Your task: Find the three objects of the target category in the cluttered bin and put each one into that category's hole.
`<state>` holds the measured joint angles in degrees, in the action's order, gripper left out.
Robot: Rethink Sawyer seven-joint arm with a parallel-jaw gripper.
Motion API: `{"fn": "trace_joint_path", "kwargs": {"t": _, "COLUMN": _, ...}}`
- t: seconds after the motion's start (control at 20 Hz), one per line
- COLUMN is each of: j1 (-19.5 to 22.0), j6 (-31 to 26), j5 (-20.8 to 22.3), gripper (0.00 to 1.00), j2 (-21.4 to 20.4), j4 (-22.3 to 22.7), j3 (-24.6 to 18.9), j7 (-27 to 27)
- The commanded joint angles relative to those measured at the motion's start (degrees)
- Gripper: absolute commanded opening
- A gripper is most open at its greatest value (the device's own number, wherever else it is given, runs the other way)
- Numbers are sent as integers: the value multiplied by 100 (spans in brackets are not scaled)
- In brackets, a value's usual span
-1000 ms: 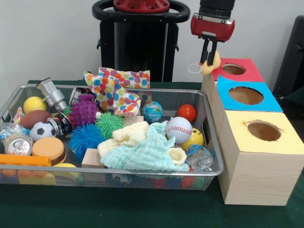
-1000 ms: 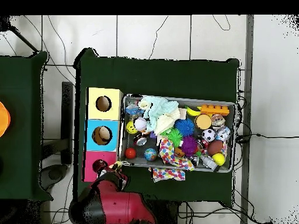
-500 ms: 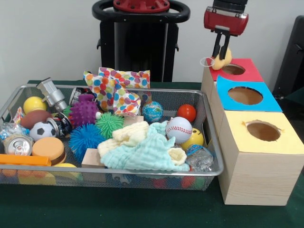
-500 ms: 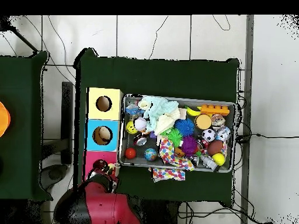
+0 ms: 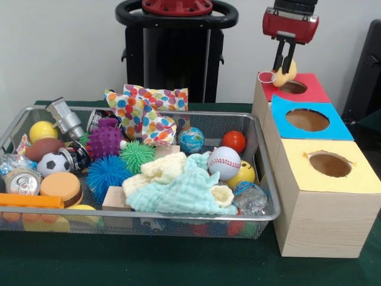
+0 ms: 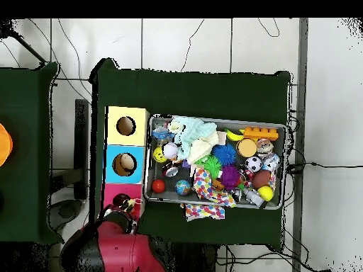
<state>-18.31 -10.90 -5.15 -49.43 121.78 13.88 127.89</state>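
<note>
Travel was the change here: over the last second the hand (image 5: pixel 284 64) had carried its load from just off the red box's outer side, beside the bin's far corner, across to a spot over the near rim of the red box's hole (image 5: pixel 293 87), and it had risen slightly on the way. Its fingers were clamped on a small yellow toy (image 5: pixel 286 71) with a clear ring (image 5: pixel 266 77) sticking out to one side, which hung over the box's edge toward the bin. The toy looked like a pacifier or rattle, though that was only a guess. That put the first of the target items almost above its slot, so I judged the delivery step nearly done, with release still to come and the rest of the search ahead. The front view gave the height: toy clear of the red box (image 5: pixel 308 90), not yet inside the hole, and the blue box (image 5: pixel 337 127) and yellow box (image 5: pixel 357 179) holes standing empty at their tops. It also showed the wire bin (image 5: pixel 266 179) still crowded, with a baseball (image 5: pixel 224 162), a globe ball (image 5: pixel 191 140), a red ball (image 5: pixel 234 141) and pale cloths (image 5: pixel 178 187) heaped near the boxes. The overhead view showed instead how the hand (image 6: pixel 127 207) sat in plan, at the red box (image 6: pixel 110 197) by the table's edge nearest the robot, but the red arm (image 6: pixel 117 249) crowded it there and the grip itself could not be read.
</note>
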Motion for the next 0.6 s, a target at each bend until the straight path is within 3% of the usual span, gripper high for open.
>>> {"fn": "trace_joint_path", "kwargs": {"t": 0.05, "j1": -13, "j6": -443, "j5": -307, "gripper": 0, "j2": 185, "j4": -458, "j3": -85, "j7": 933}}
{"fn": "trace_joint_path", "kwargs": {"t": 0.6, "j1": -265, "j6": -513, "j5": -453, "gripper": 0, "j2": 341, "j4": -710, "j3": 94, "j7": 1044}}
